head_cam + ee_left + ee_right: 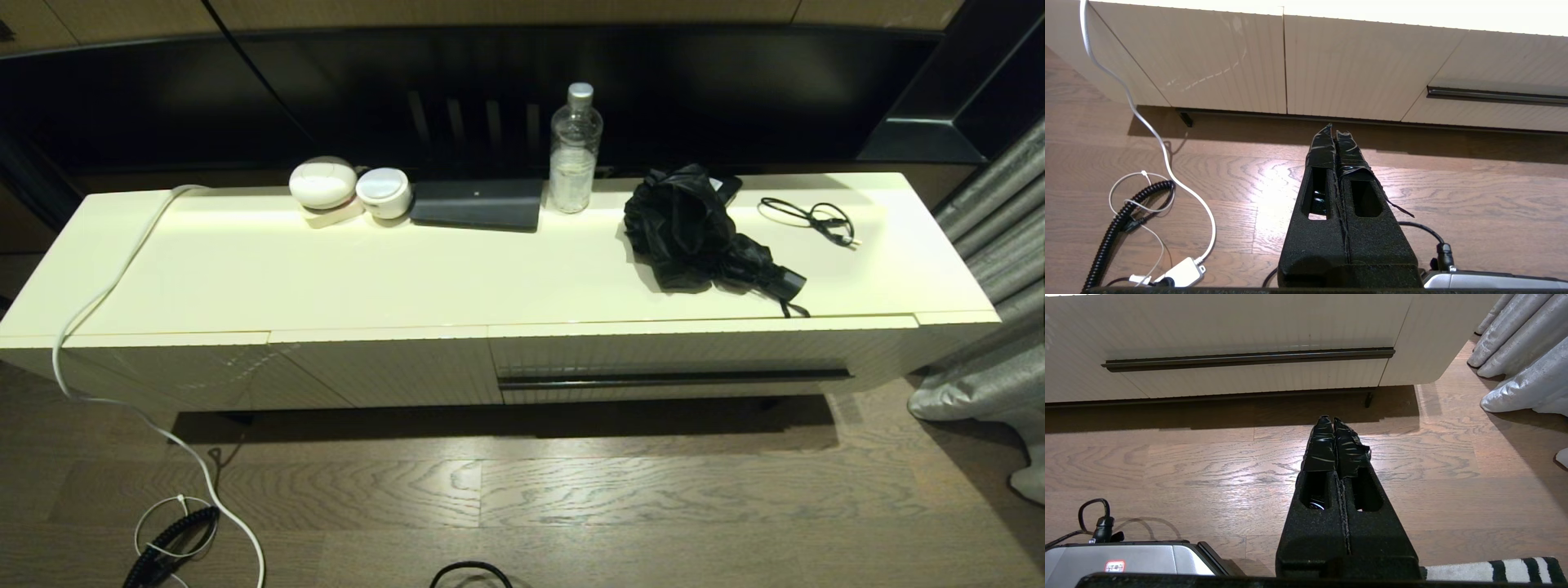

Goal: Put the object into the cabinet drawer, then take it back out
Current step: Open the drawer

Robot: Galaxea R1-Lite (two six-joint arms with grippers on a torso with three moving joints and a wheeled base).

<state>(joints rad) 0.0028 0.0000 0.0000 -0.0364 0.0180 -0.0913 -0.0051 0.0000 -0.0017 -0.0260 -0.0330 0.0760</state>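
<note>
Crumpled shiny black umbrella (704, 233) on cabinet top, ribbed cream drawer (678, 359) closed, left claw (1336, 132) and right claw (1331, 424) pressed closed, empty

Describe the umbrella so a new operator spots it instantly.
On the long cream cabinet top, look to the right half, between the clear water bottle and the thin looped black cable. The umbrella is the crumpled bundle of shiny black fabric with a short handle pointing toward the front edge.
</note>
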